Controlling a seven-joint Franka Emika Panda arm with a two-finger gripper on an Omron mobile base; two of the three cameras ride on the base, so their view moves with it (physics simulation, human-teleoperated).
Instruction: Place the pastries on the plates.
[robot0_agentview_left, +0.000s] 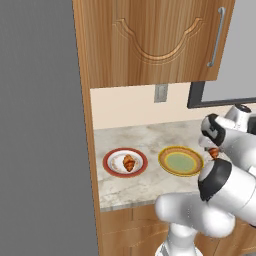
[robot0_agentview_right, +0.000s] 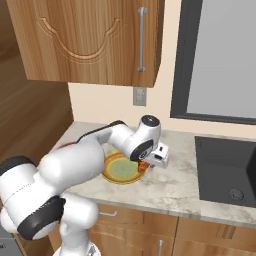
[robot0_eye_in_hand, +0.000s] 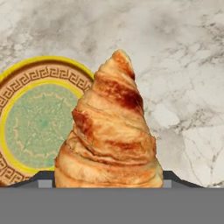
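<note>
One golden-brown croissant (robot0_agentview_left: 129, 162) lies on the red-rimmed plate (robot0_agentview_left: 111, 166) at the left of the counter. The yellow-rimmed plate with a green centre (robot0_agentview_left: 180, 161) (robot0_agentview_right: 119, 168) (robot0_eye_in_hand: 37, 122) sits to its right, with nothing on it. My gripper (robot0_agentview_left: 214, 152) (robot0_agentview_right: 145, 166) is shut on the second croissant (robot0_eye_in_hand: 111, 131) (robot0_agentview_right: 143, 166), held above the counter just past that plate's right rim. In the hand view the croissant stands tall between the fingers and their tips show on either side of it.
The marble counter (robot0_agentview_left: 150, 137) ends at a wooden side wall (robot0_agentview_left: 85, 125) on the left. A wall cabinet (robot0_agentview_left: 150, 40) hangs overhead. A dark sink (robot0_agentview_right: 227, 170) lies to the right below a window (robot0_agentview_right: 220, 55). An outlet (robot0_agentview_right: 139, 96) is on the backsplash.
</note>
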